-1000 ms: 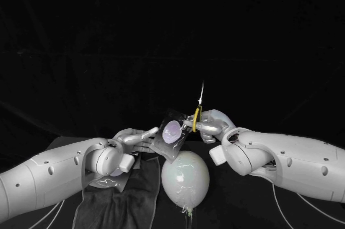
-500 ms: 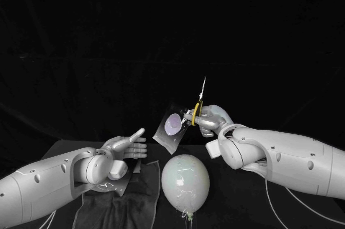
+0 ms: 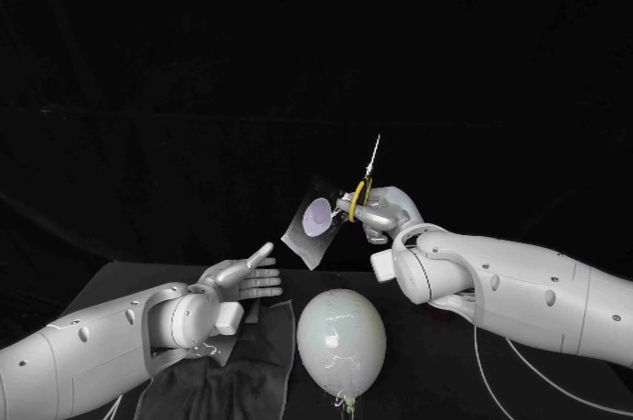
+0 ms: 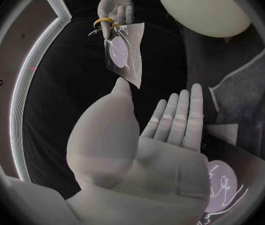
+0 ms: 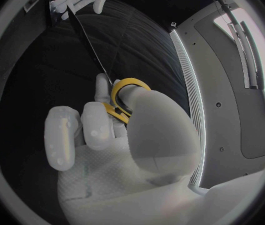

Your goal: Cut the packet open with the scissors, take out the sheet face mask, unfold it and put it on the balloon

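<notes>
Right hand grips scissors, packet dangling at its fingers; left hand spread, empty. Cutting stage: next, left hand should steady packet.

In the head view most of the picture is taken by deep black, and the table is hardly separated from the dark backdrop. The two white arms are lit strongly from the front and above, so their upper surfaces are bright while the undersides are lost in shadow. Small glare spots are seen on the balloon, and a thin highlight is carried along the blade of the scissors. The shiny packet is also caught by the light. In both wrist views straight edges are bent near the dark rim. There the left hand and the right hand are shown large, pale and evenly lit.
</notes>
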